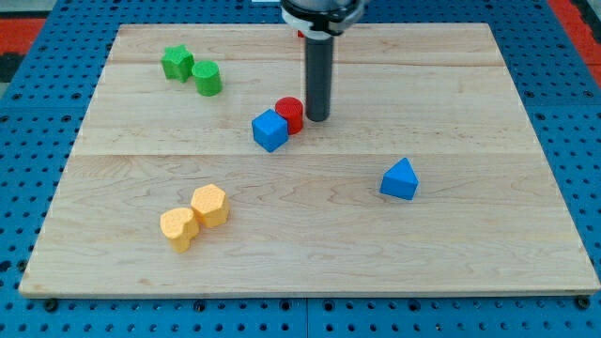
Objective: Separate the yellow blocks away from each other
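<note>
Two yellow blocks lie touching each other at the view's lower left: a yellow hexagonal block and, just below-left of it, a yellow heart-shaped block. My tip is at the upper middle of the board, right beside a red cylinder on its right. The tip is far from the yellow blocks, up and to their right.
A blue cube touches the red cylinder on its lower left. A blue triangular block lies at the right. A green star-like block and a green cylinder sit at the upper left. The wooden board ends on a blue pegboard.
</note>
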You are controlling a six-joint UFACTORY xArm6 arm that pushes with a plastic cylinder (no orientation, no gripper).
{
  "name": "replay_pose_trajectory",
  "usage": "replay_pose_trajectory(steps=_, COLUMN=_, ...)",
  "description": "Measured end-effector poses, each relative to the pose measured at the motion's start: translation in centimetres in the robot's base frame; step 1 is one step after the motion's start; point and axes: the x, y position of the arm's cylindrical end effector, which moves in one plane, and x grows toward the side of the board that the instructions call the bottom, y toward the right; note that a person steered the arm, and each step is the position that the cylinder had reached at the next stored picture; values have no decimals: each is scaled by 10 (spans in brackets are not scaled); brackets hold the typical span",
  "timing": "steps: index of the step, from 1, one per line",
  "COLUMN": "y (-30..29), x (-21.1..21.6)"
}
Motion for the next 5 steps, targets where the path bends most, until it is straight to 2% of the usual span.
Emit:
replay_pose_trajectory(steps=1, y=25, x=75)
replay_pose_trajectory(steps=3, y=-49, x=200)
replay_pose_trajectory(steps=4, y=-135, x=199)
replay_pose_trajectory(steps=5, y=-158, x=196)
